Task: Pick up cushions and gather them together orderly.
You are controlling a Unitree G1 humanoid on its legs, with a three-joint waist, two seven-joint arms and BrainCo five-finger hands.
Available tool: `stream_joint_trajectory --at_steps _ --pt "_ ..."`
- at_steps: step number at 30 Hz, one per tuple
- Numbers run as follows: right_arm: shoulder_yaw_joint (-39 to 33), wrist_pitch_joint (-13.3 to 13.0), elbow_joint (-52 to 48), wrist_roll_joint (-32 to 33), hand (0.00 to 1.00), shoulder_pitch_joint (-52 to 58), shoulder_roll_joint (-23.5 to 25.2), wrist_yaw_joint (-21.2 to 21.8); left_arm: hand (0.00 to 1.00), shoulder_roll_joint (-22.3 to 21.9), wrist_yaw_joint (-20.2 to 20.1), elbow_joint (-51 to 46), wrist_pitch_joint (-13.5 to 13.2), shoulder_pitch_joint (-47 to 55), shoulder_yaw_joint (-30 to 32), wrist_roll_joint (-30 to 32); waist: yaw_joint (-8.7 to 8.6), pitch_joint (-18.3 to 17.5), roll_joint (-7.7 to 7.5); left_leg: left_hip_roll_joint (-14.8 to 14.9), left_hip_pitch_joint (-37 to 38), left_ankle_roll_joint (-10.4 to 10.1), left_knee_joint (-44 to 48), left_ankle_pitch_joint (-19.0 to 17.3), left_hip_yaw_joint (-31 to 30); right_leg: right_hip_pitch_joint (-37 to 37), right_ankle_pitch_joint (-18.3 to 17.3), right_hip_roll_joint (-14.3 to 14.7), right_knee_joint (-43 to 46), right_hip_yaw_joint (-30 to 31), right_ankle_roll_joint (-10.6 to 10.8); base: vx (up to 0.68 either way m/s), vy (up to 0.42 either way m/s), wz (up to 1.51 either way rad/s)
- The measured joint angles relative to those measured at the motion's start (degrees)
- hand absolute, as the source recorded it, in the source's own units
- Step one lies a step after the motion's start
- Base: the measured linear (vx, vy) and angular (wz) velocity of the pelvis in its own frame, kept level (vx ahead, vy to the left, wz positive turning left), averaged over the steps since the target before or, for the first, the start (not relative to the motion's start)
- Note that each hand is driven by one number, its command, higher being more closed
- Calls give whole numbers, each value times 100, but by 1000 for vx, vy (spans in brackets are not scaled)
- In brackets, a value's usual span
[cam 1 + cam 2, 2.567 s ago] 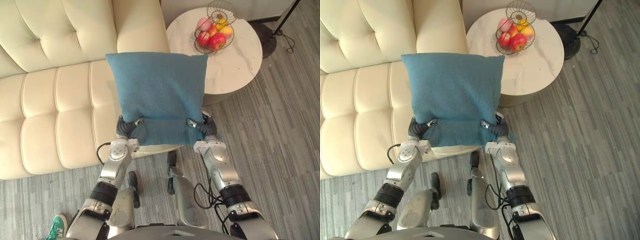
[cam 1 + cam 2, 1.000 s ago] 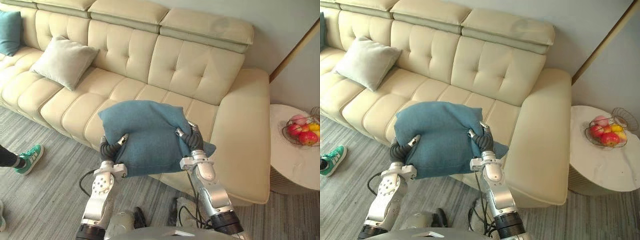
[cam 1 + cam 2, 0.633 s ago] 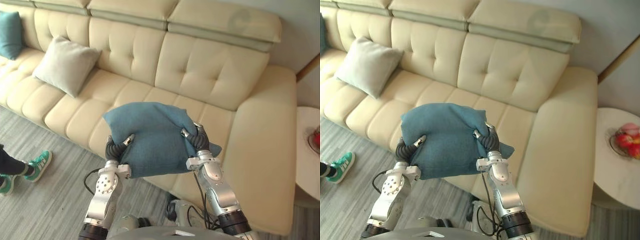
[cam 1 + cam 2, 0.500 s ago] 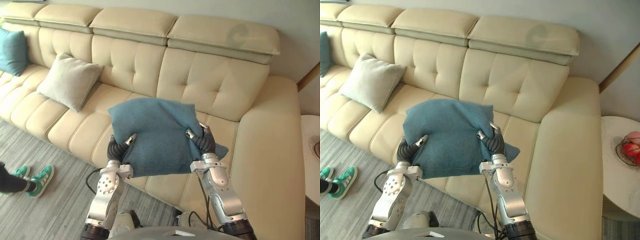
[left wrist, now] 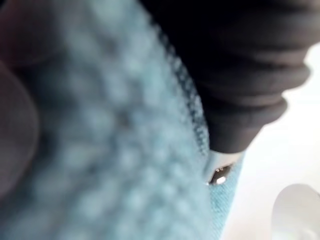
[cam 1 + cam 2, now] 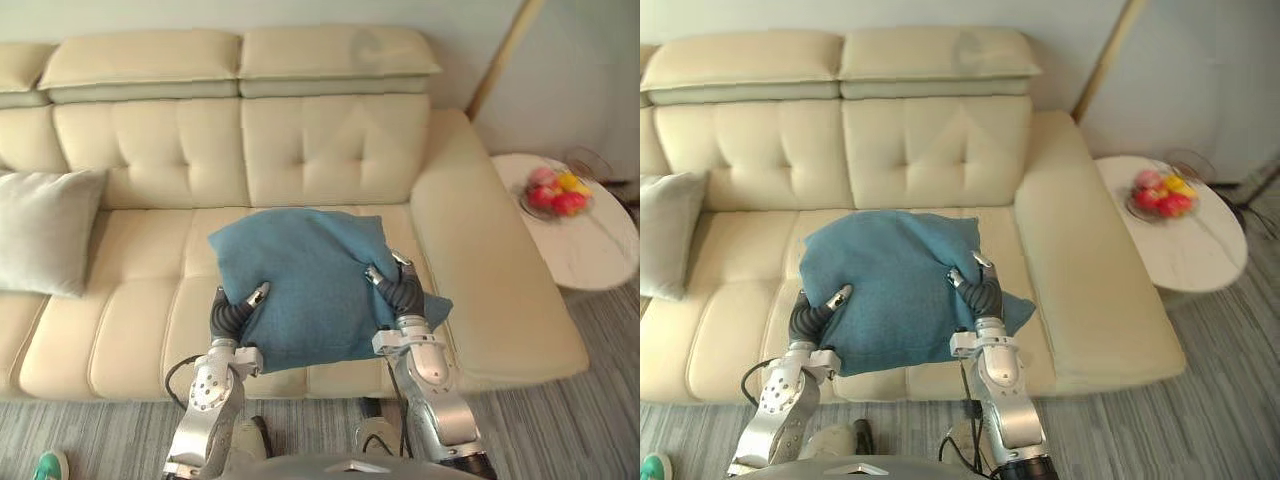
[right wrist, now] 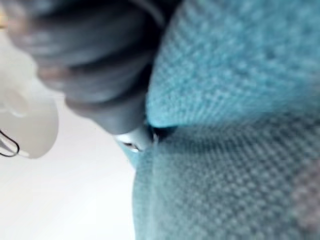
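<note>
The left hand (image 6: 234, 312) and the right hand (image 6: 397, 291) are each clamped on a near corner of the blue cushion (image 6: 300, 275), thumbs pressed on top and the fingers tucked beneath. The blue cushion is held up off the sofa (image 6: 330, 150), over its seat. A grey cushion (image 6: 40, 245) leans well apart, off to the robot's left. I'd say the pick-up is done; carrying this one over and setting it neatly beside the grey cushion remains.
</note>
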Motion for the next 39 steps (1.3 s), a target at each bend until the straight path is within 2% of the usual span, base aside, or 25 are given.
stream_joint_trajectory --at_steps 3,6,8,11,13,15,21,23,24,27,29,30,31,34,37,38,39 --pt "-1 0 221 -152 100 -14 -5 -1 100 -3 -2 2 7 1 -4 4 -141 0 0 -3 -2 16 -10 -41 72 -125 -67 113 -101 278 -135 -68 27 -55" --pt "11 0 375 -196 100 -36 -37 -2 100 -6 -1 43 13 1 -18 10 -173 -1 -2 36 -16 -36 13 -37 90 -176 65 178 -82 328 -284 27 -4 -20" --pt "52 3 547 -209 100 -191 -58 -7 100 -5 20 91 14 -4 -1 11 -154 -1 -1 72 -33 -13 59 -29 88 -181 141 200 -96 322 -216 35 -13 -5" --pt "239 2 892 -417 100 -830 -167 -73 100 10 244 195 13 -309 151 25 -116 16 34 127 -352 -18 227 -54 -18 -304 393 204 -256 277 24 -5 -11 8" --pt "294 2 948 -484 100 -1181 -210 -179 100 88 417 274 13 -647 194 79 -18 38 72 147 -556 -13 299 -48 -65 -440 481 202 -278 233 110 -32 -30 13" --pt "308 1 973 -646 100 -1535 -209 -358 100 139 614 395 10 -1109 222 134 22 96 167 140 -780 -1 352 1 -198 -534 545 174 -304 79 120 -62 -49 29" --pt "494 -4 1105 -881 100 -2541 -195 -1024 100 548 1216 711 13 -2581 377 691 194 263 267 146 -1416 -25 385 216 -462 -973 660 165 -263 -219 109 -81 -64 28" --pt "490 -4 1103 -1290 100 -3188 -182 -1600 100 728 1602 886 16 -3551 379 926 242 377 344 127 -1840 -80 330 388 -616 -1337 670 151 -168 -412 85 -116 -88 42" --pt "475 -3 1103 -1362 100 -3352 -176 -1722 100 763 1674 900 19 -3772 380 965 261 401 349 113 -1930 -113 275 449 -648 -1437 676 143 -146 -457 71 -113 -113 43" --pt "107 8 1100 -1862 100 -4314 -65 -2322 100 878 1980 1172 21 -5110 371 1031 292 607 406 -19 -2142 -177 -298 977 -820 -1828 696 66 -12 -675 76 -62 -92 46" --pt "-199 9 1091 -2060 100 -4913 74 -2589 100 902 2104 1364 21 -5870 371 1122 304 618 416 -80 -2260 -211 -747 1322 -867 -2117 732 49 11 -714 81 -9 -60 30" --pt "-235 9 1086 -2079 100 -4978 82 -2611 100 903 2114 1380 20 -5951 371 1125 304 618 417 -86 -2280 -214 -796 1356 -874 -2155 739 47 13 -719 85 -17 -64 34" --pt "-544 11 1075 -2252 100 -5584 81 -2869 100 899 2159 1575 16 -6722 366 1132 285 651 466 -118 -2426 -251 -1183 1651 -938 -2430 802 31 10 -814 110 -15 -38 25" --pt "-914 89 929 -2455 100 -6336 76 -3219 100 881 2260 1892 5 -7746 332 1133 275 740 521 -127 -2550 -298 -1780 2044 -945 -2819 857 46 6 -829 81 -35 -49 14" --pt "-1110 116 900 -2589 100 -6935 55 -3464 100 852 2269 2125 -17 -8364 421 1130 243 766 559 -111 -2761 -317 -2088 2247 -877 -3191 901 68 0 -808 63 -44 -53 -2" --pt "-1202 163 903 -2636 0 -7207 -2 -3601 0 766 2278 2346 -20 -8657 511 1120 237 844 605 -100 -2790 -339 -2292 2359 -866 -3308 911 89 -16 -815 62 -45 -59 -2" --pt "-1268 218 911 -2639 0 -7359 11 -3684 0 672 2296 2502 -20 -8789 575 1110 239 866 613 -92 -2815 -341 -2423 2428 -835 -3401 911 110 -15 -806 62 -32 -45 -4"
